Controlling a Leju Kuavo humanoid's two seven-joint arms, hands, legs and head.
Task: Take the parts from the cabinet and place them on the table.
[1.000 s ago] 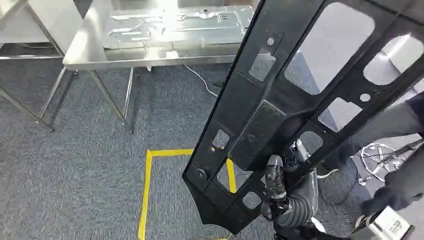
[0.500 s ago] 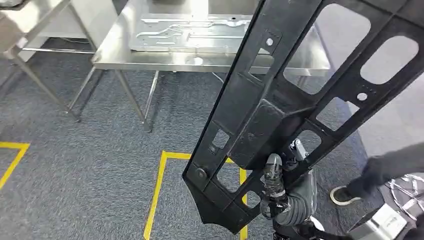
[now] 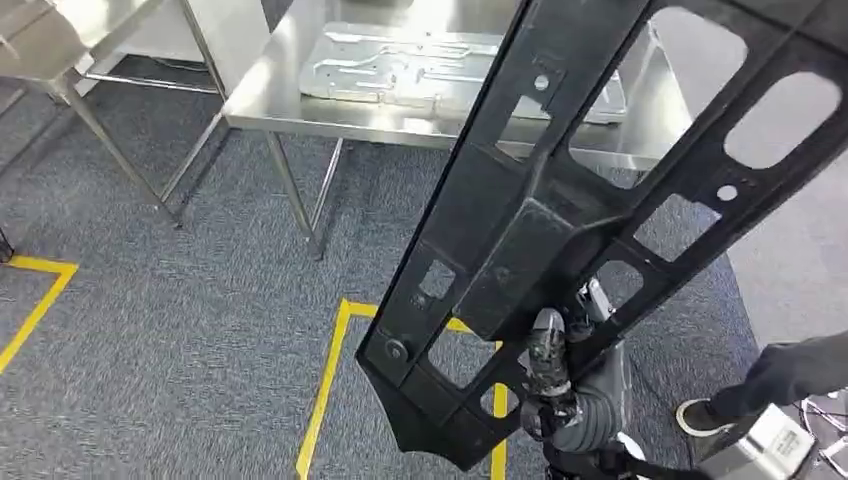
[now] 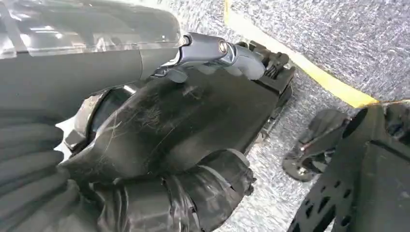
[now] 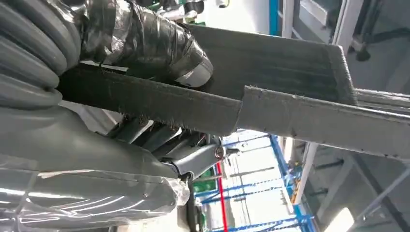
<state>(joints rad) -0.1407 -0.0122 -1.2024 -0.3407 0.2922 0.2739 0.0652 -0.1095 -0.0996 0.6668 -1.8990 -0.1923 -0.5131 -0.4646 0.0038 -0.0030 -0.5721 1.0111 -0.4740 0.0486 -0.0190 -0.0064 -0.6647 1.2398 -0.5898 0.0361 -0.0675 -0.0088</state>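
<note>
The right hand (image 3: 556, 385) grips the panel (image 3: 560, 215) at its narrow lower end, holding it upright and tilted over the carpet, short of the desk (image 3: 300, 105); the left hand (image 4: 159, 140) clasps a black edge too. The panel looks stiff, long and top-heavy, its cut-outs offering firmer grips nearer the middle.

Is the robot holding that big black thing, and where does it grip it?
Yes. The right hand grips the black panel at its lower end; the left hand grips a black edge too.
</note>
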